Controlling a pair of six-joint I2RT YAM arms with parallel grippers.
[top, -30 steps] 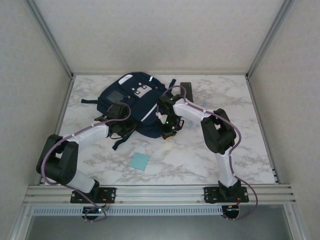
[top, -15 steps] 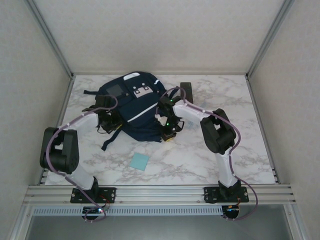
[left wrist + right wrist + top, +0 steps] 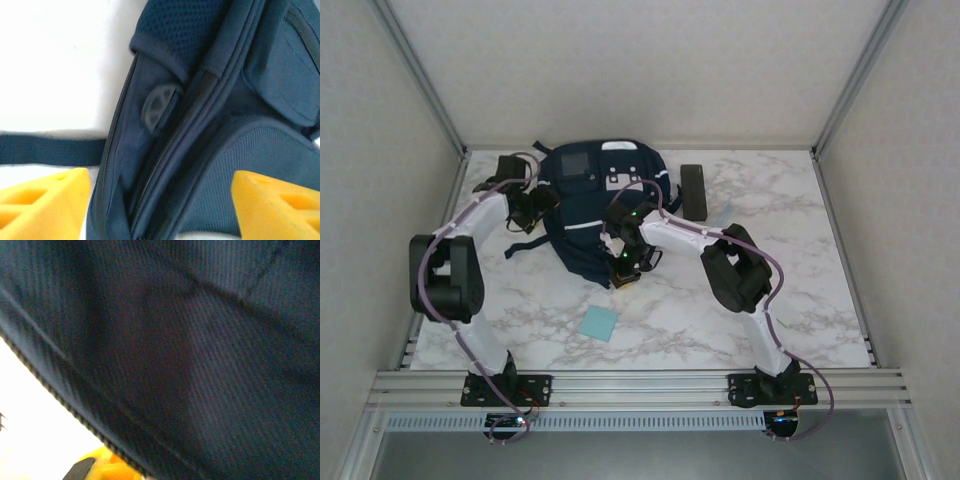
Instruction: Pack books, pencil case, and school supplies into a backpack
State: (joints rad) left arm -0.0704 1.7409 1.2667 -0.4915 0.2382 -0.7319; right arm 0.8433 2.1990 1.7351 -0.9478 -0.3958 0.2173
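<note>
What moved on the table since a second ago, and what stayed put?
The backpack turned, its top swinging toward the back of the table. The left tool swung out to the backpack's left side and opened, letting go. The right tool moved left with the backpack, shut on its near edge. The blue pad and the black case stayed put.

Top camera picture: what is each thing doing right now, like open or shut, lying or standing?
backpack, lying flat on the table, front up.
pencil case, lying flat beside the backpack, not packed.
clear packet, lying flat right of the pencil case.
blue pad, lying flat on the table, not packed.
left end effector, open over the backpack's side, holding nothing.
right end effector, shut, seemingly pinching the backpack's near edge.
</note>
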